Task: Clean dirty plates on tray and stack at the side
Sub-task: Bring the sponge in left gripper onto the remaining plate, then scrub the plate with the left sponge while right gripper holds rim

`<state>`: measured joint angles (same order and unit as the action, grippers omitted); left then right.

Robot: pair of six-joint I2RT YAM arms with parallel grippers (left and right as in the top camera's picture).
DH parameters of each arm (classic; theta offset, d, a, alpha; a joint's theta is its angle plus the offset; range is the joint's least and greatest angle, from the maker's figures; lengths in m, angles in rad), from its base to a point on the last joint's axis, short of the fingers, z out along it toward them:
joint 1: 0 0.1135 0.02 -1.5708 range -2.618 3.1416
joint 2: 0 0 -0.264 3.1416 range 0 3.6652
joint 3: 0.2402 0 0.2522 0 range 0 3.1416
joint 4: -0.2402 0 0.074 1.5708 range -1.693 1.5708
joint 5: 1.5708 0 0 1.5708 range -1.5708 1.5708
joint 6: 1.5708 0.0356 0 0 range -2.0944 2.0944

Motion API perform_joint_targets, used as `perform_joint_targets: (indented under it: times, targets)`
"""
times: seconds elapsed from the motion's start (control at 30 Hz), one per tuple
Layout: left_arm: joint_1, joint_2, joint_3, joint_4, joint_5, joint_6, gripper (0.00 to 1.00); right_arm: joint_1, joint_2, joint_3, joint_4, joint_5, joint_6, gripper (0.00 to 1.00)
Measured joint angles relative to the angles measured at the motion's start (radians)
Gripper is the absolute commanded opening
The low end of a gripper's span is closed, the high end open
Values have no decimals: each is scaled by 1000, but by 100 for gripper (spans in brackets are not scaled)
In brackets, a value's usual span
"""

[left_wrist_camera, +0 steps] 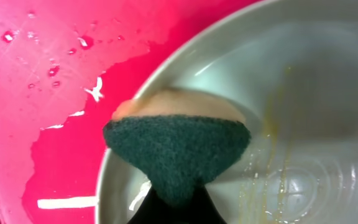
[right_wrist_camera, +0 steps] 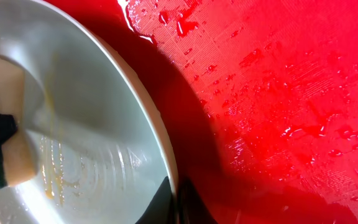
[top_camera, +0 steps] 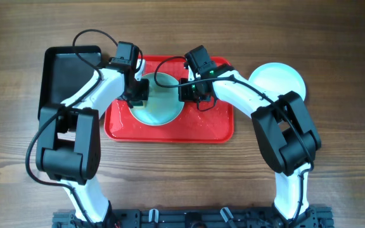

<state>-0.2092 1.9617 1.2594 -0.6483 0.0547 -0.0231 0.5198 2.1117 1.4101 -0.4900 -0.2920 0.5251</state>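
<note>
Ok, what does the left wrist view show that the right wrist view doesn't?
Only left wrist: the sponge's whole green face, pinched in the left hand, at the plate's rim.
Only right wrist: the right hand clamped on the plate's rim, and a wide wet stretch of tray.
Both: the plate with yellow streaks, the sponge, and droplets on the red tray.

You saw the left fingers [left_wrist_camera: 166, 214] mostly hidden behind the sponge [left_wrist_camera: 178, 149]; the plate [left_wrist_camera: 303, 112] ran off the frame, and overhead the arms [top_camera: 233, 92] covered its sides.
</note>
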Motion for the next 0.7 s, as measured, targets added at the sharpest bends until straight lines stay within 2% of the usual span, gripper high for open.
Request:
perform_joint_targets:
  times: [0.33,0.57,0.7]
  targets:
    - [-143,0,-6,8,82,0,4,-5,3,0,0,0,-4,4]
    - [-170,2,-26,163,139,-138,4,-5,3,0,0,0,-3,4]
    - [-169,2,-28,224,63,-212,4,-5,3,0,0,0,-4,4]
